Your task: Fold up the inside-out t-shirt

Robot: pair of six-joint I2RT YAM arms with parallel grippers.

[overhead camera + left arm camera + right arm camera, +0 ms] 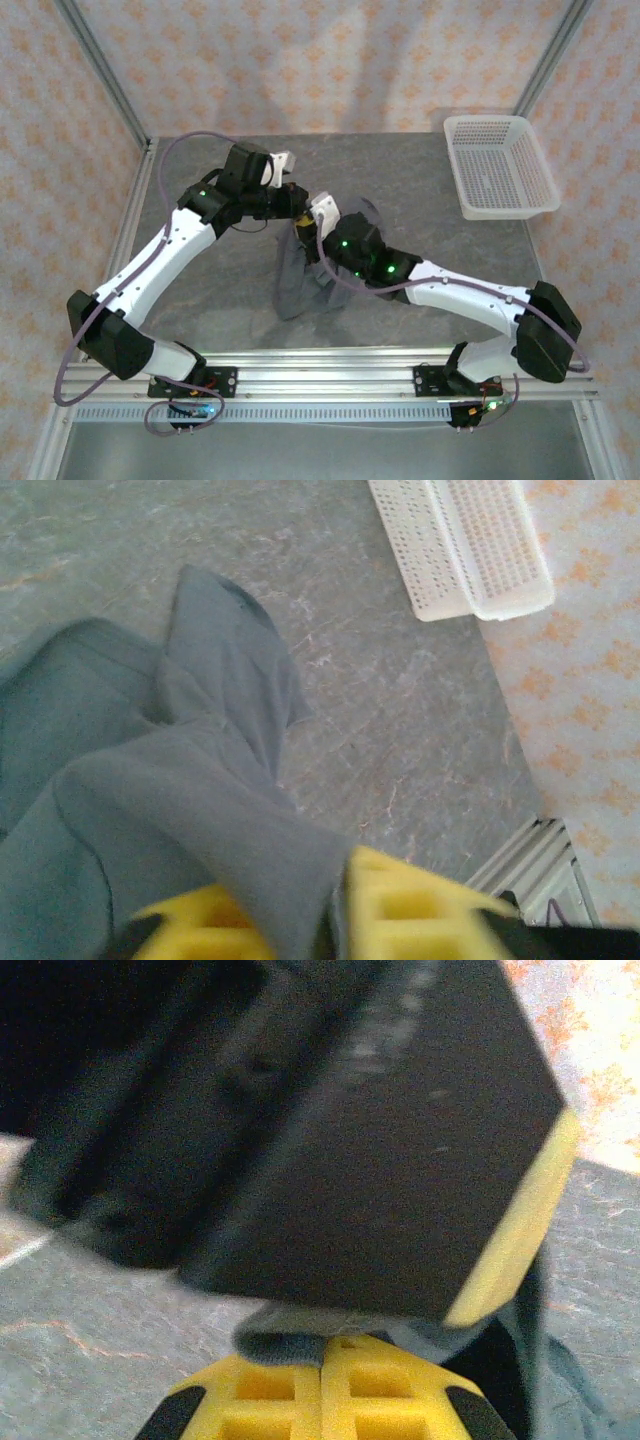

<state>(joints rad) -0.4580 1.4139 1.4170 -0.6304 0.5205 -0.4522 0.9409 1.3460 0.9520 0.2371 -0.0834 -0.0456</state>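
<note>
The left arm (150, 262) and the right arm (470, 292) are built of white links joined by black joint housings, on which small green lights are lit. A mauve cable (185, 141) is looped along the left arm, a second mauve cable (350, 287) along the right. The left end effector (322, 920) and the right end effector (322, 1385) are fitted with yellow fingers (270, 1388) moulded with square recesses.

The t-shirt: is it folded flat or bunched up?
Bunched up, not folded: the t-shirt hangs in wrinkled drapes from the left gripper and right gripper, the right one shut on it, the left one opening.
</note>
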